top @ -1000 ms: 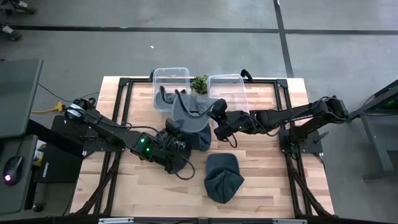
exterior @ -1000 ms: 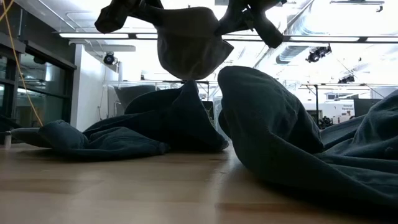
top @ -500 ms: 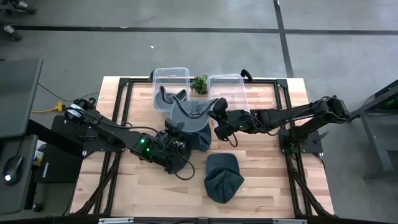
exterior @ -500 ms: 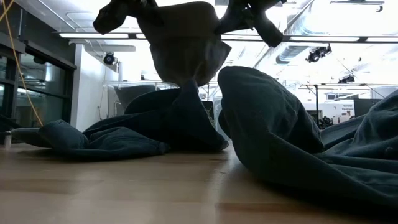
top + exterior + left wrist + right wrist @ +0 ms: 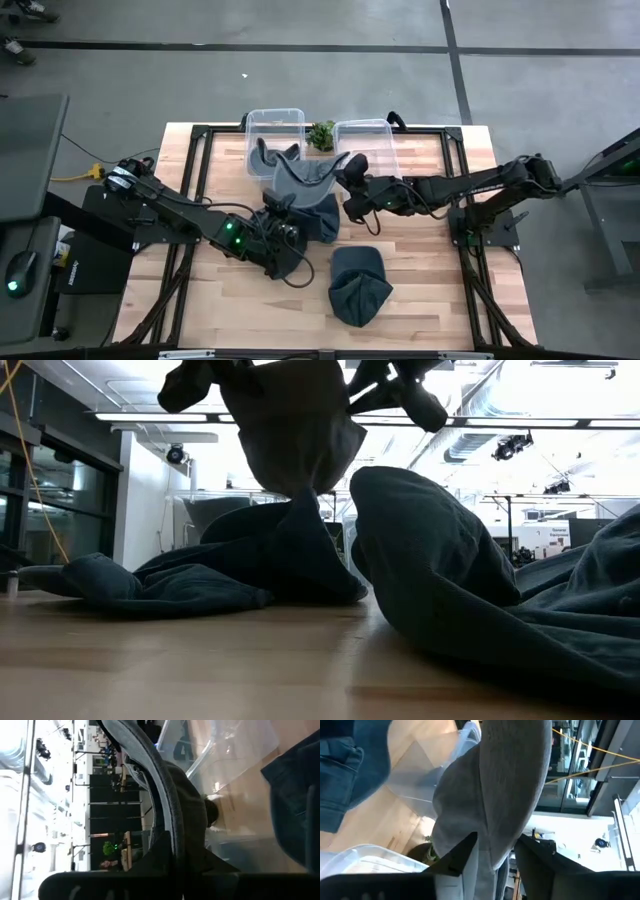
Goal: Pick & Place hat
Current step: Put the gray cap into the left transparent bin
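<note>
A grey hat [image 5: 305, 180] hangs in the air between my two grippers, just in front of the left clear bin [image 5: 276, 120]. It shows as a hanging pouch in the low view [image 5: 290, 420]. My left gripper [image 5: 279, 204] is shut on its near-left edge. My right gripper [image 5: 347, 170] is opening at its right edge. Under it a dark blue hat [image 5: 320, 222] lies flat on the table. Another dark hat [image 5: 358, 285] lies nearer the table's near edge. My left gripper pinches the grey hat's rim [image 5: 172, 832] between its two fingers, coming from the table's near-left side; the rim runs on away from the fingers. The hat is lifted clear. My right gripper is letting go of the opposite rim [image 5: 495, 845], coming level from the table's right. The crown sags below both grippers.
Two clear bins stand at the far edge, the left bin holding a dark item [image 5: 264, 155], the right bin [image 5: 365, 145] beside it. A small green plant [image 5: 321, 133] sits between them. Black frame rails [image 5: 190, 190] run along the table's sides.
Both grippers have stayed nearly in place, the left one shutting on the grey hat. My right gripper has begun to open. The hat now hangs narrower and deeper between them. The dark hats have not moved.
</note>
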You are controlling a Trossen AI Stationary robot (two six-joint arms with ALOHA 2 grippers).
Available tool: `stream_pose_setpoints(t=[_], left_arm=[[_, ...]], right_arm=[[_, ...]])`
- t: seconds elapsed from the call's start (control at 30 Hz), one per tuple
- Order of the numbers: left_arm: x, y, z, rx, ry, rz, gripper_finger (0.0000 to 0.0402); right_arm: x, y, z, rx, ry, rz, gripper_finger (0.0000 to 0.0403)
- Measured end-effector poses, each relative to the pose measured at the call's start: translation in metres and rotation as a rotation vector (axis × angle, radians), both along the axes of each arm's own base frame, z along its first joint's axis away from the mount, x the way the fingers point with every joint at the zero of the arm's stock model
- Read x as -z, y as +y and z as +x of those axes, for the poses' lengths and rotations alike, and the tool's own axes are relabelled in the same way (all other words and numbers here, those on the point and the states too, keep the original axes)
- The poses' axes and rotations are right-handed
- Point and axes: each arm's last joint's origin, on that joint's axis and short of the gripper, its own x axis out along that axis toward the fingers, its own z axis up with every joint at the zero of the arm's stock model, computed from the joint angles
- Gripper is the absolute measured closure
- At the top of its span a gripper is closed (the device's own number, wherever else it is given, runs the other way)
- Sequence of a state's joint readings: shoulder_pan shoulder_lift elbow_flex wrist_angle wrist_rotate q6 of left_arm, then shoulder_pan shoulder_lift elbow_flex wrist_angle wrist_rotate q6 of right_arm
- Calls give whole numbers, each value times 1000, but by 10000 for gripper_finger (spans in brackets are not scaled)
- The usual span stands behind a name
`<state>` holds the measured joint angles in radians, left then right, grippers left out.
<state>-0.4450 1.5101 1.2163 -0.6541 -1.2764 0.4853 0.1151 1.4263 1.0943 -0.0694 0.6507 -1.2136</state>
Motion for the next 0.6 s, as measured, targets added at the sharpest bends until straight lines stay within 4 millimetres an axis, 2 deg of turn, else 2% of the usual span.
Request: stream_pose_setpoints(t=[0.2,0.4,0.6], left_arm=[[-3,1,-1,-64,-38,81,394],[-3,4,-3,-103,-34,142,395],[1,24,-4,-176,-37,121,396]], right_arm=[[-14,3,-11,79,-60,-28,248],[-31,9,-36,137,-125,32,232],[-41,7,-61,169,-151,132,235]])
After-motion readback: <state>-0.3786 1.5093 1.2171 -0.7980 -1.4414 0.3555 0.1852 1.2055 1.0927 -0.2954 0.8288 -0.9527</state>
